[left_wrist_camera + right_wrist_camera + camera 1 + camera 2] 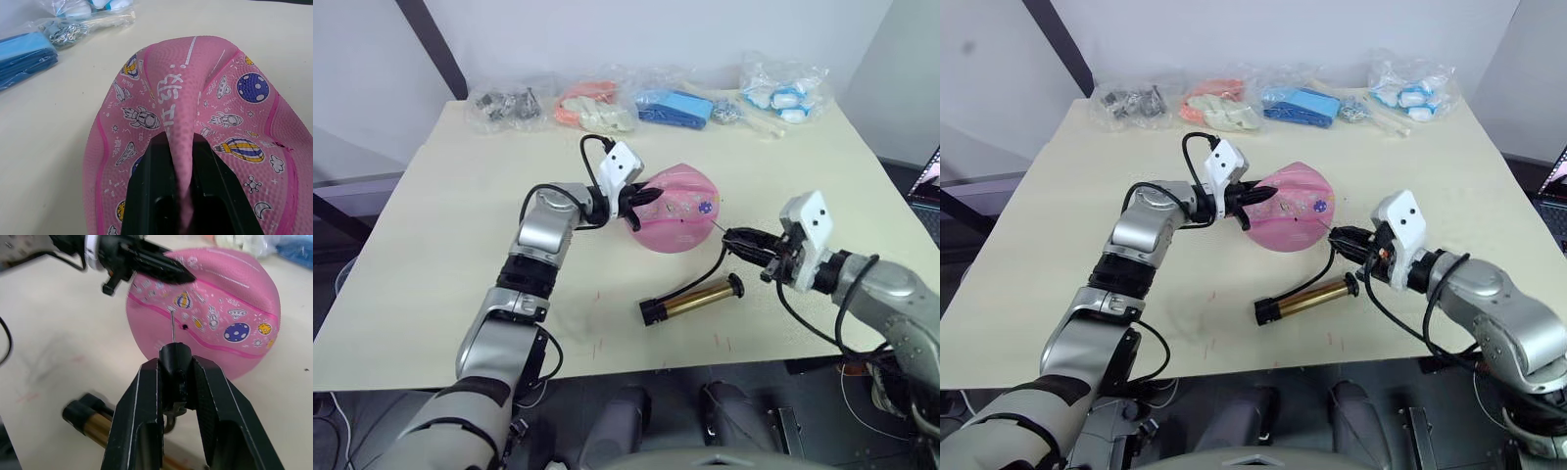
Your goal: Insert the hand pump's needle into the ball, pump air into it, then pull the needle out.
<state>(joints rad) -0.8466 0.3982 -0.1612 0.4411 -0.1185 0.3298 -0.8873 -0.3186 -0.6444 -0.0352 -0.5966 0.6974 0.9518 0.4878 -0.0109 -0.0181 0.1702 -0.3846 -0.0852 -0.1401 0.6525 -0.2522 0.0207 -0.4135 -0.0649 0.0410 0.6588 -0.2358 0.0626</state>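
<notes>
The left gripper has its fingers pressed together on a raised fold of the ball, pinching the pink rubber between them. The ball is soft and partly collapsed, and it sits near the middle of the bench.

The right gripper has its fingers clamped on the small black fitting that carries the needle. The thin pin points at the ball's side, its tip close to a small dark hole but apart from it.

From the fitting a black hose curves down to the hand pump, which lies flat on the bench in front of the ball. Several plastic bags line the bench's far edge.
</notes>
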